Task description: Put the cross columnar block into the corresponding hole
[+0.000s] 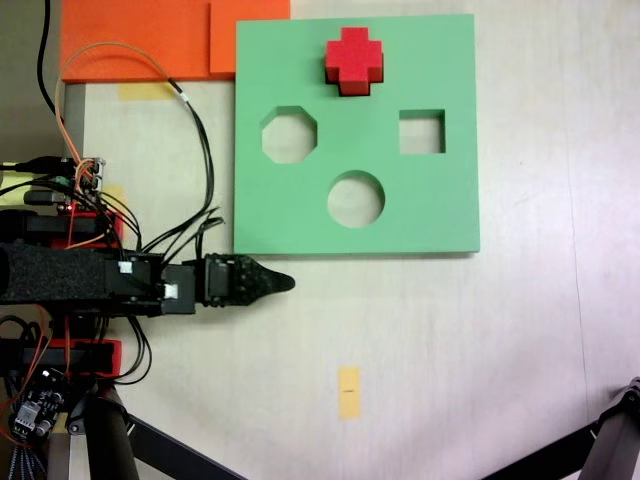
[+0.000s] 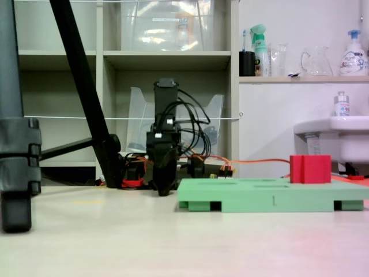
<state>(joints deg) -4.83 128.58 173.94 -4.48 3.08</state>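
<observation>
Red cross block (image 1: 353,60) stands proud at the far edge of the green board (image 1: 440,200), apparently in its hole. Gripper (image 1: 283,282) off the board, low, tips together, holding nothing. Risk: block only partly seated; a nudge could tilt it.

A small bright red foam block with a plus-shaped top (image 1: 353,60) sits upright near the top edge of the square green foam board (image 1: 450,200), above its octagonal, square and round cutouts. The black arm's gripper (image 1: 280,282) lies just below the board's lower left corner, over the pale tabletop (image 1: 480,350).
</observation>
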